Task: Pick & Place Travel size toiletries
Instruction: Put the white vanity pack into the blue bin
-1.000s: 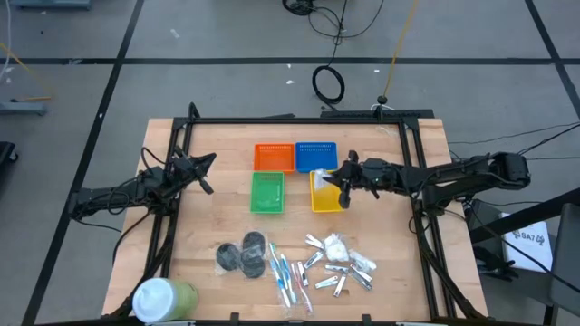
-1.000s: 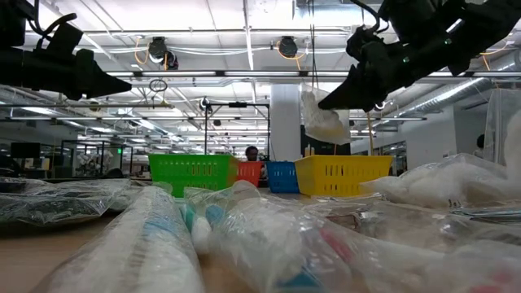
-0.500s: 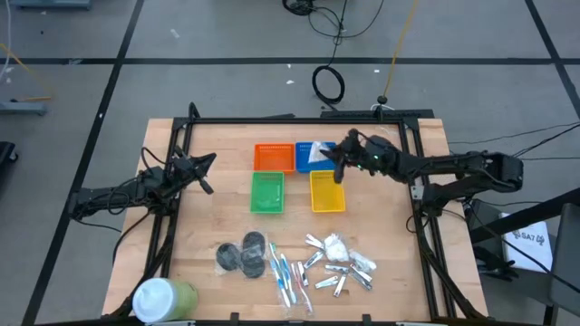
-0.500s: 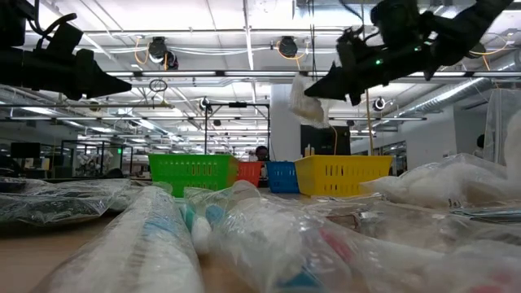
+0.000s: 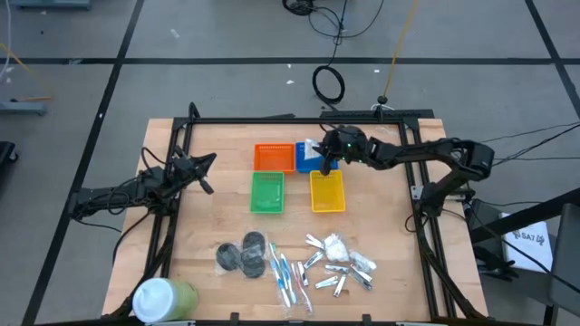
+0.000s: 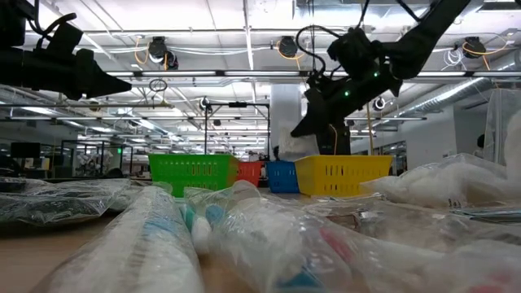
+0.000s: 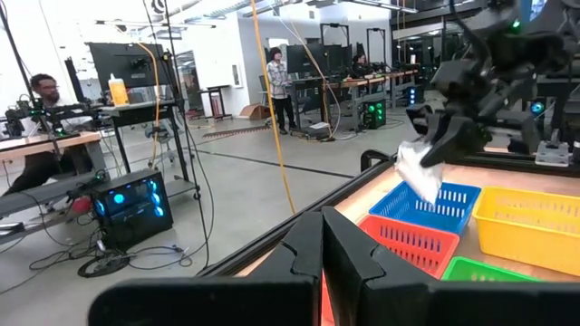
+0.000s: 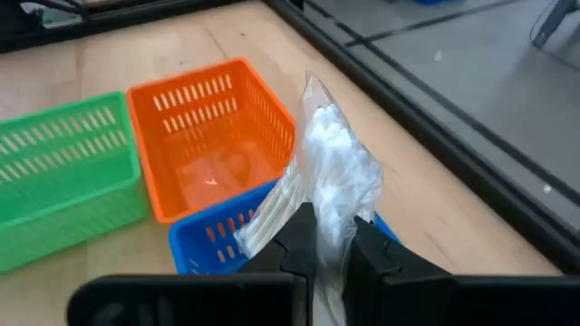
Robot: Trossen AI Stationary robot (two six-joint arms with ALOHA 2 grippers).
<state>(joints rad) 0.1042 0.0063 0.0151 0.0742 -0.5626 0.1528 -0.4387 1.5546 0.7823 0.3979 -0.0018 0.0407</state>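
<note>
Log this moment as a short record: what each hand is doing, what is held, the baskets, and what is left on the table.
right hand: shut on a white packet, above the blue basket
left hand: shut, holding nothing, waiting at the table's left side
baskets: orange basket and blue in the far row, green basket and yellow basket in the near row
waiting at the near edge: grey discs, toothbrushes, more packets, clippers
also on table: white-and-green tub, near left corner
</note>
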